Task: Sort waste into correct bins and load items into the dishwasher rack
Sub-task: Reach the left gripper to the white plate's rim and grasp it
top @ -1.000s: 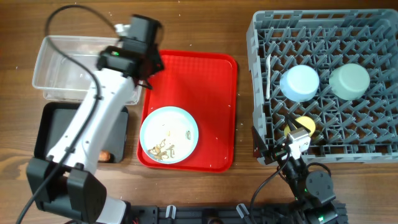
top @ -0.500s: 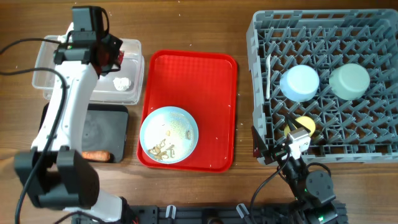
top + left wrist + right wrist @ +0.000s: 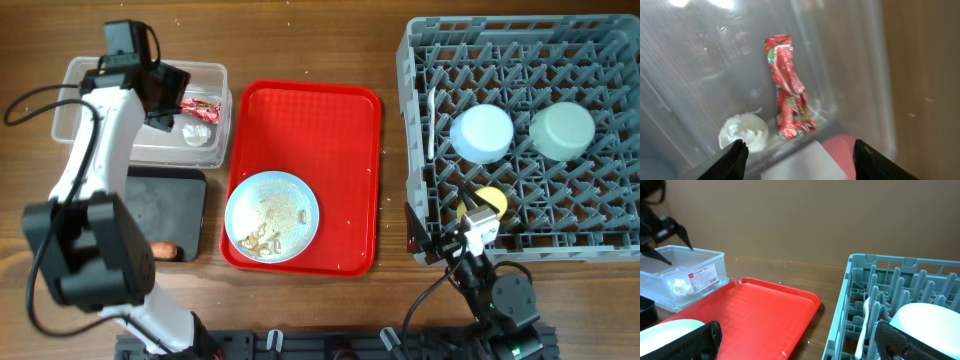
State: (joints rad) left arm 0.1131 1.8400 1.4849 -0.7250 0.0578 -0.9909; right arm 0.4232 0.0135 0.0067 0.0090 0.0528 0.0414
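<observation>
Wrapper, red and white and crinkled, lies inside the clear tub at the far left, just beside the crumpled tissue. The left gripper hangs over them with jaws spread wide and empty. The right gripper, at the near edge of the rack, is likewise wide and holds nothing. Food scraps sit on the blue plate on the red tray, so the likely trouble is crumbs spilling onto that tray if the plate tips when lifted by its thin rim. A sticker on the tub carries red print, too small to read; the wrapper's lettering is blurred
</observation>
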